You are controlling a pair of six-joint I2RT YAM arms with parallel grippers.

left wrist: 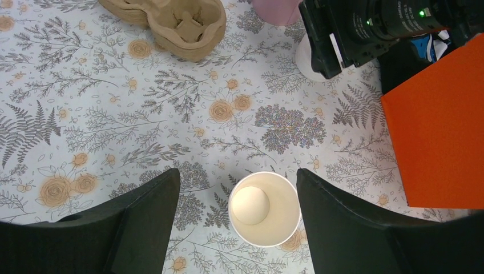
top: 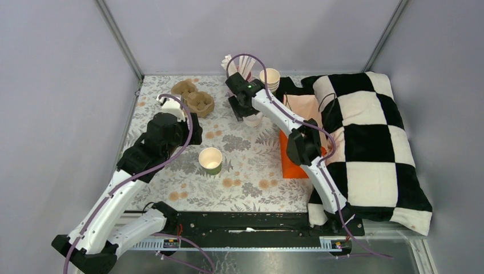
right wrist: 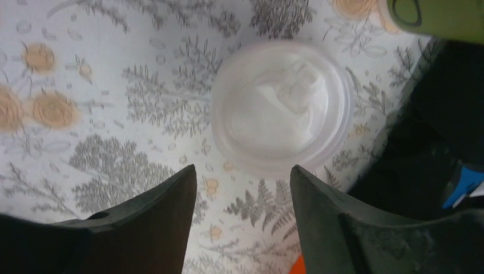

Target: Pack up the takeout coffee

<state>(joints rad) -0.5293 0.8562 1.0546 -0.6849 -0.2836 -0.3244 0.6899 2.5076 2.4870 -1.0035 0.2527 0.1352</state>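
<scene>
The takeout coffee cup [top: 210, 160] stands upright on the flowered cloth, green outside, cream inside, with nothing in it. In the left wrist view the cup [left wrist: 264, 208] shows between my left gripper's [left wrist: 237, 172] spread fingers, nearer the right one, with none touching it. From above, the left gripper [top: 193, 130] hangs up and left of the cup. The round white lid [right wrist: 282, 105] lies flat just past my right gripper's [right wrist: 242, 169] fingertips. That gripper [top: 246, 114] is open and holds nothing.
A brown cardboard cup carrier [top: 194, 97] lies at the back left. A pink cup of white sticks [top: 242, 65] and a stack of cups [top: 270, 77] stand at the back. An orange bag [top: 291, 157] and a black-and-white checkered cushion [top: 371, 137] fill the right side.
</scene>
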